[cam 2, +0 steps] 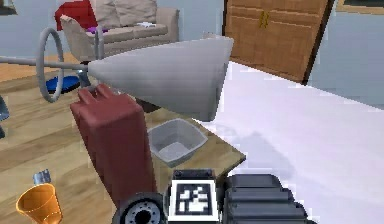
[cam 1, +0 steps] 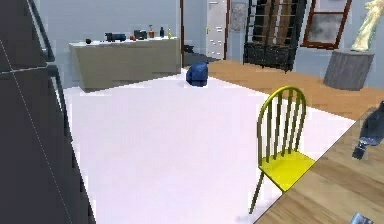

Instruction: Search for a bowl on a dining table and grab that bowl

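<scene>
**A:** What sort of room is it?

**B:** A living space. There is a broad white rug [cam 1: 170,140], and a yellow chair [cam 1: 282,135] stands on it at the corner of a wooden table [cam 1: 340,195]. A beige sofa [cam 2: 130,20] sits against the wall.

**A:** And the bowl?

**B:** A grey bowl [cam 2: 178,140] (its rim is rather square) stands upright on the table. It is just beside a dark red case [cam 2: 115,140], on the side of the case toward the rug.

**A:** What else is around that case?

**B:** A pale grey cone [cam 2: 170,68] lies on its side above the case, with its narrow end over the case's handle. An orange cup [cam 2: 40,203] sits near the foot of the case, on the side away from the bowl. The sofa is well beyond the case.

**A:** How do the jaws stand?

**B:** I cannot tell. A white marker square [cam 2: 196,197] shows nearer than the case, with a dark housing beside it. The far end cannot be made out, so I cannot say whether the jaws are spread or pressed together. I also cannot say whether they hold anything.
</scene>
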{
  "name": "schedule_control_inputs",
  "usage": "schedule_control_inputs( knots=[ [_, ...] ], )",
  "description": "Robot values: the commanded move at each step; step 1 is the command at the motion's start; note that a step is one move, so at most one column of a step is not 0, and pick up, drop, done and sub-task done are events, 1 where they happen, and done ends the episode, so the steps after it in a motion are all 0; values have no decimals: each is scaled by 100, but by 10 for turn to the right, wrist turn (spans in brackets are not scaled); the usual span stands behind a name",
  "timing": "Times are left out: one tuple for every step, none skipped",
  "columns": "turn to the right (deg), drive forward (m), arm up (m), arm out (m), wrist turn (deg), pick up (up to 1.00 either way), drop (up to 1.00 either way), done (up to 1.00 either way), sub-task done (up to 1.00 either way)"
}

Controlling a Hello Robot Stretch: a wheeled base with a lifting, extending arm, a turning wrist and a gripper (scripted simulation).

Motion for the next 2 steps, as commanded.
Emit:
schedule_control_inputs(
  knots=[
    [0,0,0,26,0,0,0,0,0],
    [0,0,0,0,450,0,0,0,0]
  ],
)
